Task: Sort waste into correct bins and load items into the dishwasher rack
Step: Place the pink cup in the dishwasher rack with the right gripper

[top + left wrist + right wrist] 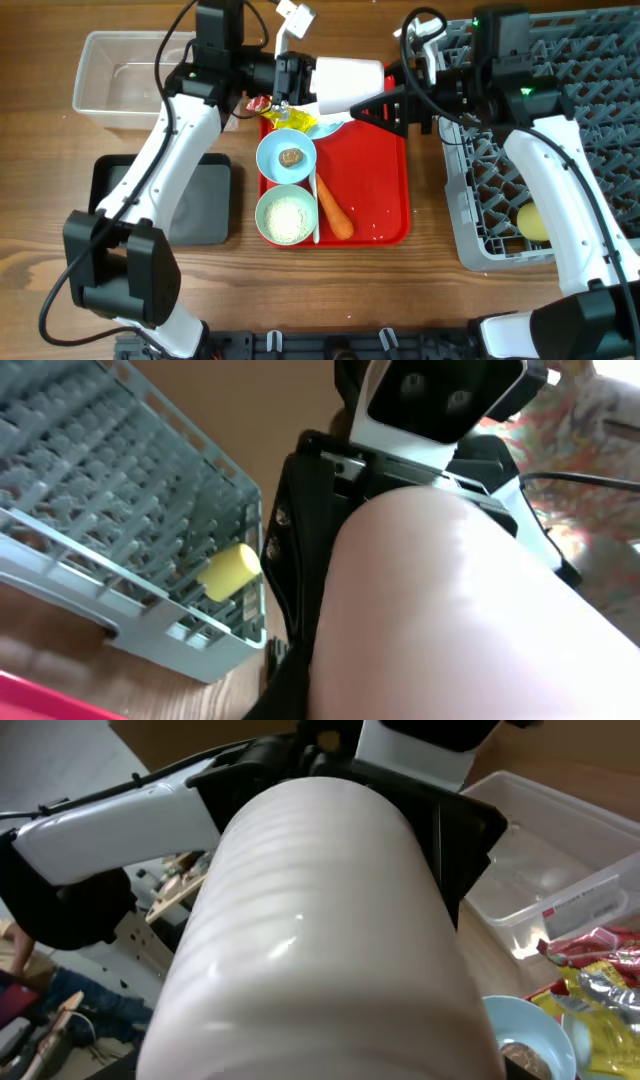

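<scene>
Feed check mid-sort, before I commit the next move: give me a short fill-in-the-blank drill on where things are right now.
1. The cup lying in the dishwasher rack is ____.
2. The carrot lies on the ____ tray.
3. The bowl beside the carrot holds white ____.
4. The left gripper is shut on the pale pink cup, holding it not upright but on its ____.

Missing words: yellow; red; rice; side.

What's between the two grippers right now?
The pale pink cup, on its side above the red tray, spans from the left gripper to the right gripper; overhead view shows it.
</scene>
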`<action>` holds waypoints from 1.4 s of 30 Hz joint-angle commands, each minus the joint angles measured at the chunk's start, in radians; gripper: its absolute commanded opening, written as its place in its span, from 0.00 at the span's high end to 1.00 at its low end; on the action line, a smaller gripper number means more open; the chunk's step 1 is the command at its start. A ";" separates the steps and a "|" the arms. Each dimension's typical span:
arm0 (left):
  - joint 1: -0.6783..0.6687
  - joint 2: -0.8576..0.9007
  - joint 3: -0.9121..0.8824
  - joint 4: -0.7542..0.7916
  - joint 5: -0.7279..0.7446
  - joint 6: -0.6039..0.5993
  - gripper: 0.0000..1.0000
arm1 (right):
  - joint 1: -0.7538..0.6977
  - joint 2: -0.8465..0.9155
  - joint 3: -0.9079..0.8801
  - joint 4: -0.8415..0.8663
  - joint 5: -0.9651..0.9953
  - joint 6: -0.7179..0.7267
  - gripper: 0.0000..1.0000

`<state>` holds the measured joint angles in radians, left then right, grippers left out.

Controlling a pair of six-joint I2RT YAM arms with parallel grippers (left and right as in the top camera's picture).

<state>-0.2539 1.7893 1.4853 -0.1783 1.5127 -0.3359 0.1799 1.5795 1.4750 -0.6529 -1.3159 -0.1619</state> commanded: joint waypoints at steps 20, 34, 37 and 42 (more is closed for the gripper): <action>-0.017 -0.010 0.005 -0.019 0.015 0.014 0.93 | -0.001 0.000 0.006 0.059 0.033 0.032 0.52; -0.017 -0.010 0.005 -0.020 0.016 0.014 0.66 | -0.155 0.000 0.006 0.015 0.025 0.029 0.53; -0.016 -0.010 0.005 -0.020 0.014 0.014 0.66 | -0.209 0.000 0.006 -0.032 0.025 0.003 0.53; -0.012 -0.010 0.005 -0.020 -0.045 0.017 0.66 | -0.291 -0.008 0.006 -0.132 0.071 -0.030 0.55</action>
<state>-0.2680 1.7893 1.4860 -0.2012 1.4967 -0.3313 -0.0868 1.5803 1.4750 -0.7540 -1.2812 -0.1593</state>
